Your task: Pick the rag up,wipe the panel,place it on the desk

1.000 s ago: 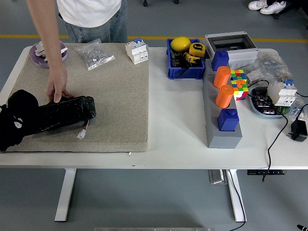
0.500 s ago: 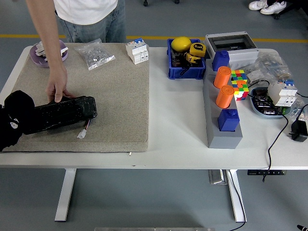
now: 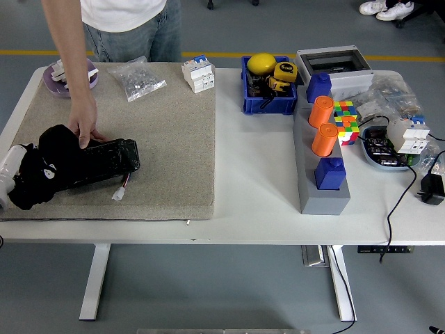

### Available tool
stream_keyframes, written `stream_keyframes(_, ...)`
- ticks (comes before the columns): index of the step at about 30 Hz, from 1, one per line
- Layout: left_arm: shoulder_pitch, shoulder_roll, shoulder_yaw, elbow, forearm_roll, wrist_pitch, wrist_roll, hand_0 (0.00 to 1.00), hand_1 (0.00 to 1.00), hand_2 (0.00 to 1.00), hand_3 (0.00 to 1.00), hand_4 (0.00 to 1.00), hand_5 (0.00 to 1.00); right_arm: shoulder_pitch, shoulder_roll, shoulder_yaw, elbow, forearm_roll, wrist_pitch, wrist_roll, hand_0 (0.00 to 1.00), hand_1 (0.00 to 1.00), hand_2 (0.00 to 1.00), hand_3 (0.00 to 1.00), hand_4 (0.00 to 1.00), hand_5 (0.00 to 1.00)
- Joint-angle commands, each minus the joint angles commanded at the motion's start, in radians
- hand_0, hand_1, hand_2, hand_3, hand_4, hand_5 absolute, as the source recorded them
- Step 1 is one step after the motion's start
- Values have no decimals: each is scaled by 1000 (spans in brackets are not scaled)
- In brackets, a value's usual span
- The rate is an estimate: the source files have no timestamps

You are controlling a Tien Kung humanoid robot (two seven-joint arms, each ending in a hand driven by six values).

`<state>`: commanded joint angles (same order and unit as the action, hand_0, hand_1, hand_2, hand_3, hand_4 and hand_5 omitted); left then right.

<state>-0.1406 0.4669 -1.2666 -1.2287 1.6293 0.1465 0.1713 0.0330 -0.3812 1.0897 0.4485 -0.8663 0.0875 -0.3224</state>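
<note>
Over the white table [image 3: 257, 195] lay a rough tan mat [image 3: 167, 139], and the black panel [image 3: 104, 160] sat at its near left. Your left hand [image 3: 42, 174] was on the panel's left end, but you could not tell its fingers or the rag apart. A person's hand [image 3: 85, 125] pressed the panel's far edge.

The left hand [image 3: 43, 174] presses a black rag [image 3: 59, 142] onto the panel [image 3: 104, 161] — a person's hand [image 3: 85, 124] steadies it.
</note>
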Motion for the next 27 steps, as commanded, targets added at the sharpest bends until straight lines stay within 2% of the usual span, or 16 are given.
stream_keyframes(27, -166, -85, 231, -9, -47, -14, 20, 244, 247, 614, 515, 51, 2, 6, 0, -6, 1, 4, 3, -1, 764, 702, 728, 702, 998, 638)
